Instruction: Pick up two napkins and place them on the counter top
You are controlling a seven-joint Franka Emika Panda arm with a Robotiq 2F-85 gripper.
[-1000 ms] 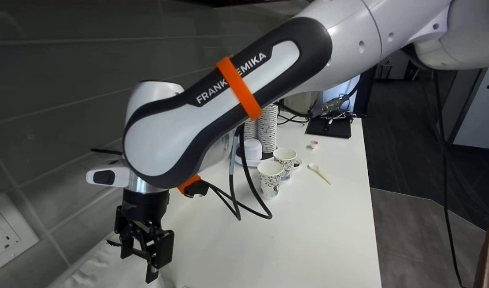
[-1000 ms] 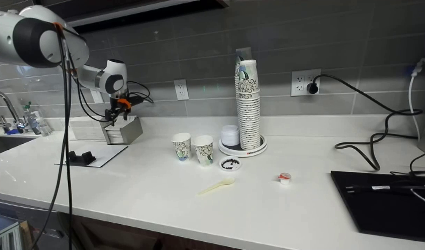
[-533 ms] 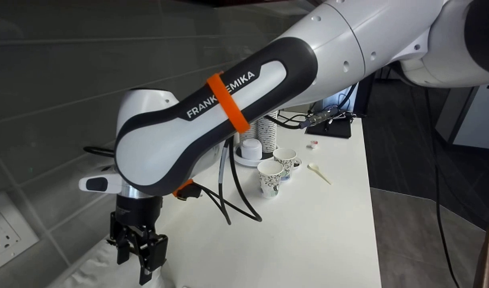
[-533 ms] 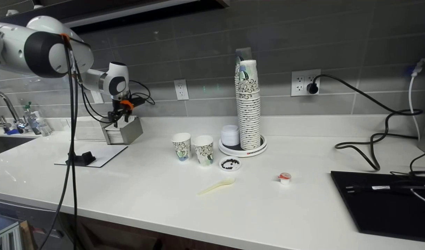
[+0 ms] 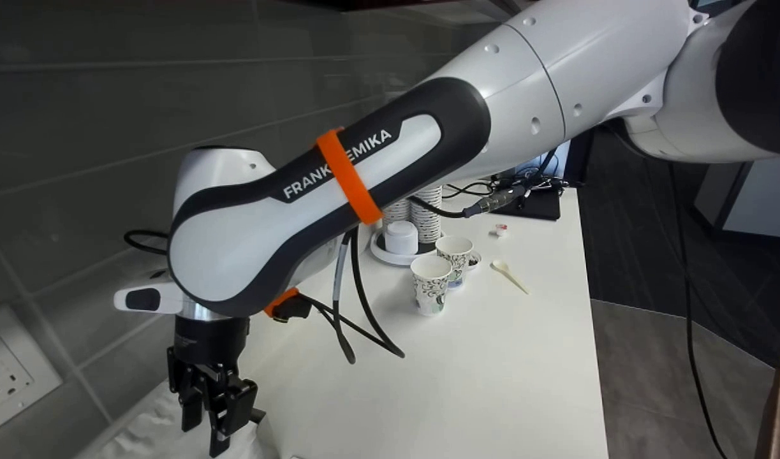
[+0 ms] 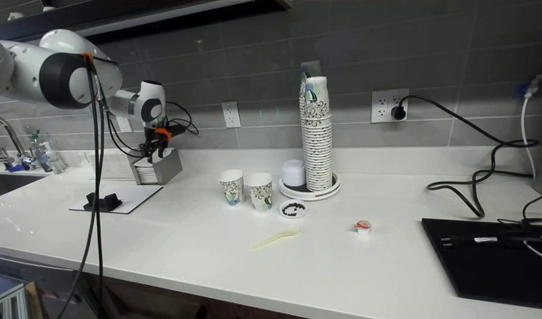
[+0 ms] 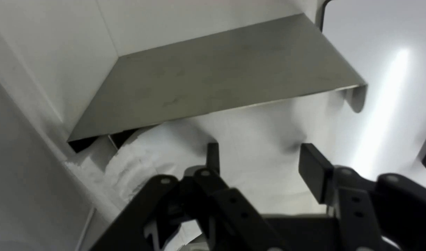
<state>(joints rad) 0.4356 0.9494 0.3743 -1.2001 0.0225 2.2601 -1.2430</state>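
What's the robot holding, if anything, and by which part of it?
Nothing is held: the jaws of the gripper stand apart over the white napkins, gripping none.

There are two single patterned cups (image 6: 260, 192), two cup stacks (image 5: 426, 220), one pale spoon (image 6: 277, 237), one small red-topped pot (image 6: 363, 227), one gripper (image 7: 258, 158) and one metal holder (image 7: 216, 73), whose napkins (image 7: 249, 136) cannot be counted exactly.

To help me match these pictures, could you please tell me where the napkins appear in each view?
In an exterior view: napkins at bottom left, cut off by the frame.
In an exterior view: napkins left of centre, in the metal holder.
Wrist view: napkins around the middle, beneath the open jaws.
Shared landmark: the jaws, over the napkins in all three views.
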